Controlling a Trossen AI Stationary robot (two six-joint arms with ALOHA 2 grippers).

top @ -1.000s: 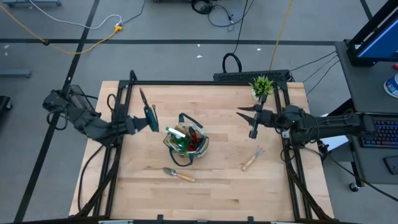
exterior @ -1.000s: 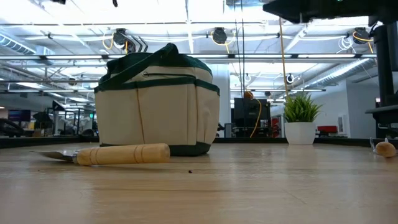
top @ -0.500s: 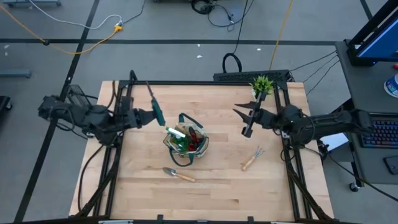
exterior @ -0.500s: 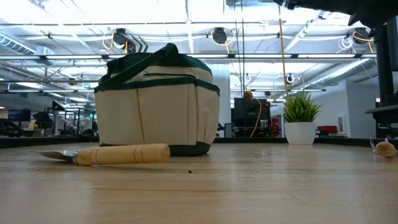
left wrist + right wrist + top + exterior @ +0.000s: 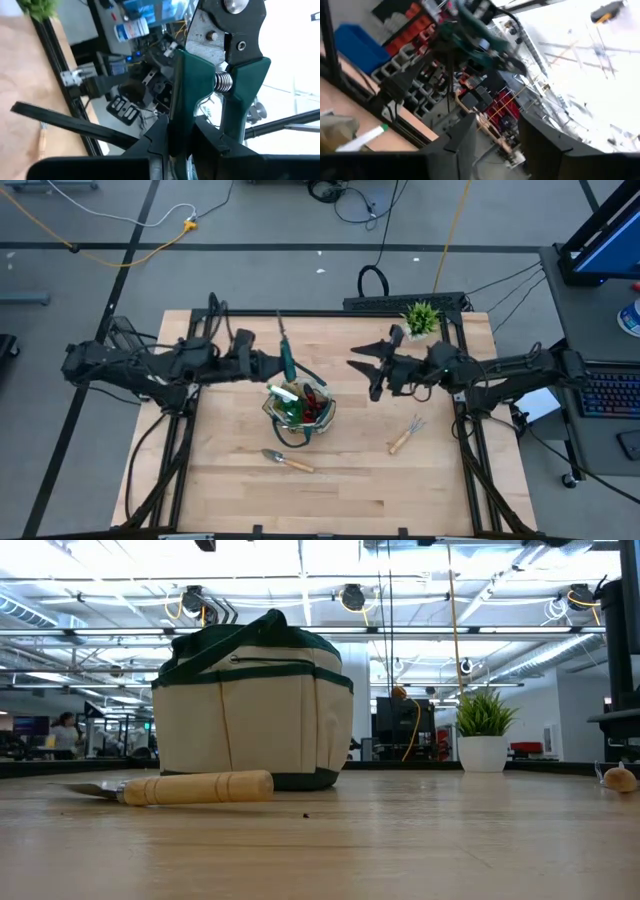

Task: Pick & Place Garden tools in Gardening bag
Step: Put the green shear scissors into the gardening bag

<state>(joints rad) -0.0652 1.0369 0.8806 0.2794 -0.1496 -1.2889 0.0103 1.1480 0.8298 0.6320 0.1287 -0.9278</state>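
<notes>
On the wooden table (image 5: pixel 340 480) the gardening bag (image 5: pixel 298 404) hides most of its contents, while above it the left gripper (image 5: pixel 272 364) clamps the green-handled pruners (image 5: pixel 286 360) – blades cut off in its wrist view – and the right gripper (image 5: pixel 368 370) hovers nearby, fingers spread and empty.

Bright, even overhead light fills the room. In the low view, ceiling strip lights (image 5: pixel 300 555) glare toward twelve o'clock, and the near pale wooden tabletop (image 5: pixel 400 850) is soft. Both wrist views are motion-blurred, with blown-out white toward three o'clock.
</notes>
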